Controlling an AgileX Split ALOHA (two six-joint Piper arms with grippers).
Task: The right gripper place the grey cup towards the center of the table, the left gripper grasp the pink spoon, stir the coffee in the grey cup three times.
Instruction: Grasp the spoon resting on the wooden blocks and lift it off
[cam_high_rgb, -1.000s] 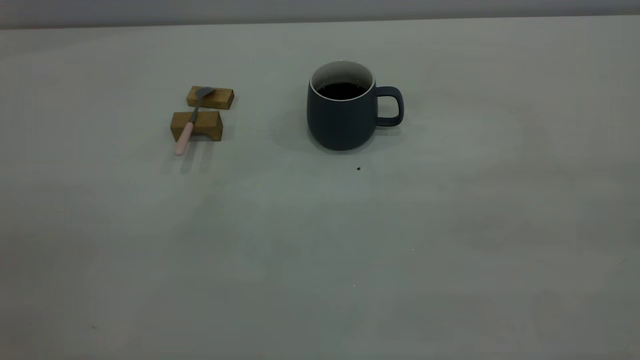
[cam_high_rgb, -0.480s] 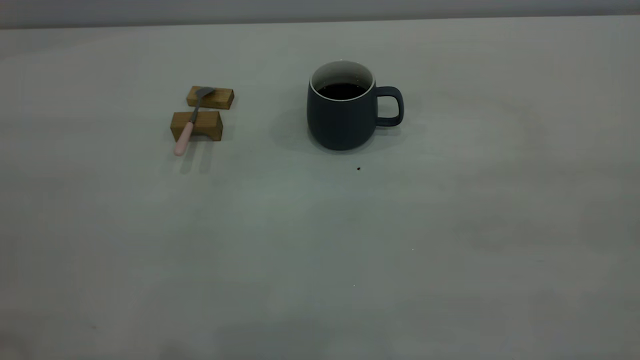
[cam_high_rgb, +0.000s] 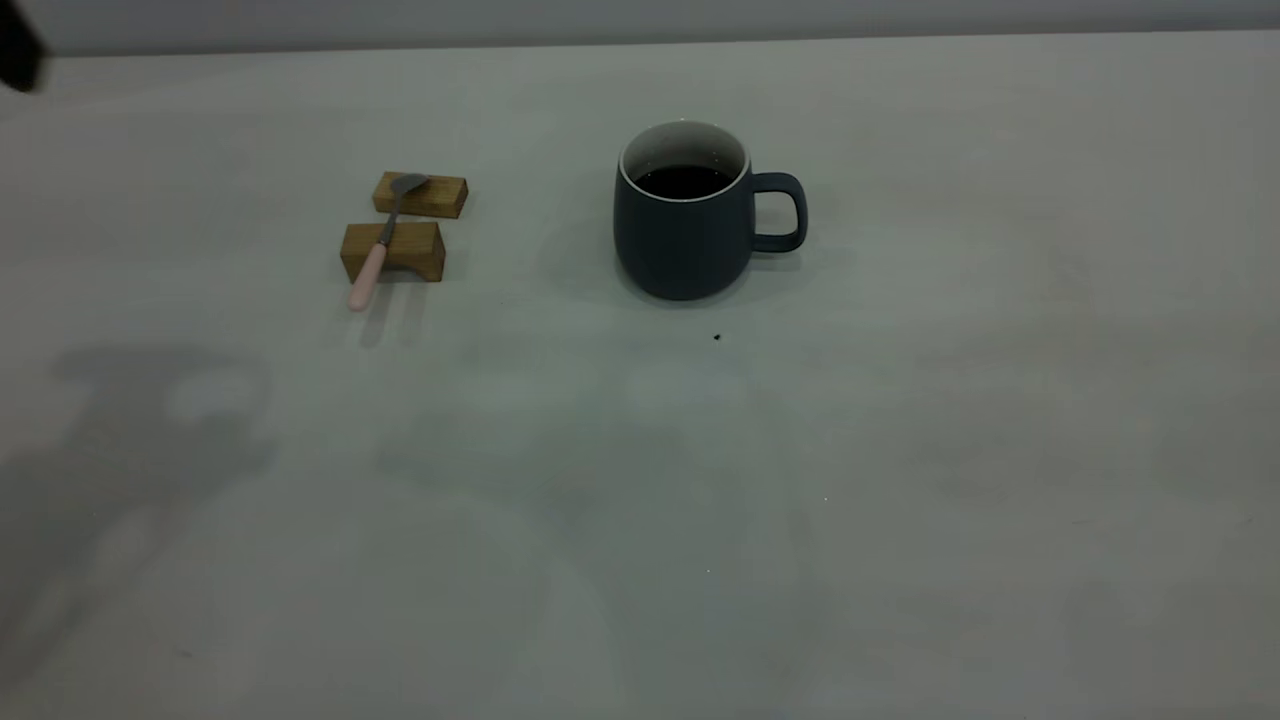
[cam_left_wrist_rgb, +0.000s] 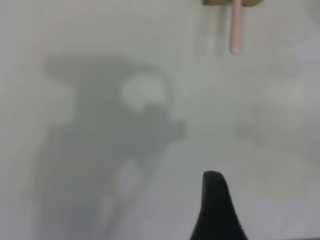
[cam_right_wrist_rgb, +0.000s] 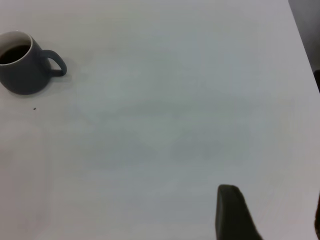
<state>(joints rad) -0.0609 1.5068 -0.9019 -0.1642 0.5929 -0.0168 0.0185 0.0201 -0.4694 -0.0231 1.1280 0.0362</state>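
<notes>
The grey cup (cam_high_rgb: 685, 215) stands upright on the table (cam_high_rgb: 900, 450), handle to the right, with dark coffee (cam_high_rgb: 684, 181) inside; the right wrist view also shows the cup (cam_right_wrist_rgb: 22, 70), far off. The pink spoon (cam_high_rgb: 378, 246) lies across two wooden blocks, its pink handle (cam_left_wrist_rgb: 236, 32) overhanging the nearer one. My left gripper (cam_left_wrist_rgb: 267, 192) hovers over bare table short of the spoon, one finger (cam_left_wrist_rgb: 215, 210) showing with a wide gap beside it. My right gripper (cam_right_wrist_rgb: 272, 207) is open over bare table, far from the cup.
Two brown wooden blocks (cam_high_rgb: 395, 250) (cam_high_rgb: 422, 195) carry the spoon left of the cup. A tiny dark speck (cam_high_rgb: 717, 337) lies in front of the cup. A black arm part (cam_high_rgb: 15, 45) shows at the far left corner. Arm shadows fall on the near left.
Dark arm shadows have spread over the near left and middle of the table, and a black arm part has entered at the far left corner. Cup and spoon have not moved.
</notes>
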